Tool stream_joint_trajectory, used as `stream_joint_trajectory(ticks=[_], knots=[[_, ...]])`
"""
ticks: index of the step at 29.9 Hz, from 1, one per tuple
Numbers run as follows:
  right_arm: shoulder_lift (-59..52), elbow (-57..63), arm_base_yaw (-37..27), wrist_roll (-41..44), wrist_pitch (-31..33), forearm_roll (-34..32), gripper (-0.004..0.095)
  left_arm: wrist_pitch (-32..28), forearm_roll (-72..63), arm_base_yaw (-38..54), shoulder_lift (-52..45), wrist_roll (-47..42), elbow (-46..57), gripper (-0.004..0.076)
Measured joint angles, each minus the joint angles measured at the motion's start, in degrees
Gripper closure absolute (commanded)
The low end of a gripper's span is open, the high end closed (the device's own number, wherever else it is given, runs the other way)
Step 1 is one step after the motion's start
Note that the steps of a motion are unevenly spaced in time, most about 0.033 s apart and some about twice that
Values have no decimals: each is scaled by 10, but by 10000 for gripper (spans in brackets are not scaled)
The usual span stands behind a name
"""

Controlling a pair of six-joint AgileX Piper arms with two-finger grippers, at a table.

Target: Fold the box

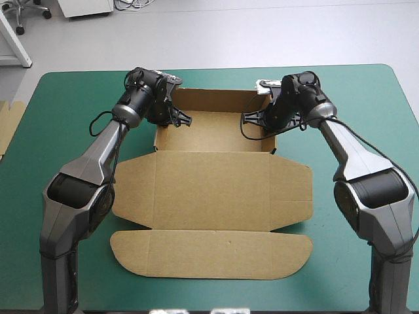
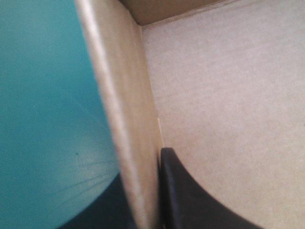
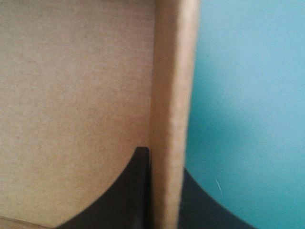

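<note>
BOX (image 1: pixel 216 190): tray spans gripper to gripper along its long axis; flat lid points toward the robot | LEFT GRIPPER (image 2: pixel 152 191): clamped on box's left wall | RIGHT GRIPPER (image 3: pixel 164 191): clamped on right wall

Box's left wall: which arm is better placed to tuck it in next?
Left, probably: the left tool grips the left wall, one finger inside, one outside; the right tool holds the opposite wall.

You see a plain brown box (image 1: pixel 216 190) in the middle of the high view, lying on a plain teal-green cover (image 1: pixel 366 98), with black fingers (image 2: pixel 190 200) at its brown walls and a brown strip of board (image 1: pixel 10 124) at the far left.
</note>
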Motion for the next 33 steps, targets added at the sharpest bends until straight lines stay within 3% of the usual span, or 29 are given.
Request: stream_joint_trajectory(ticks=[12,27,33], knots=[[16,0,15,13,18,-40,913,-26,-26,6,29,2,26,734],[18,0,16,17,20,-40,910,-37,-39,10,25,9,36,734],[18,-1,16,16,22,-40,785,-35,-38,10,25,9,36,722]])
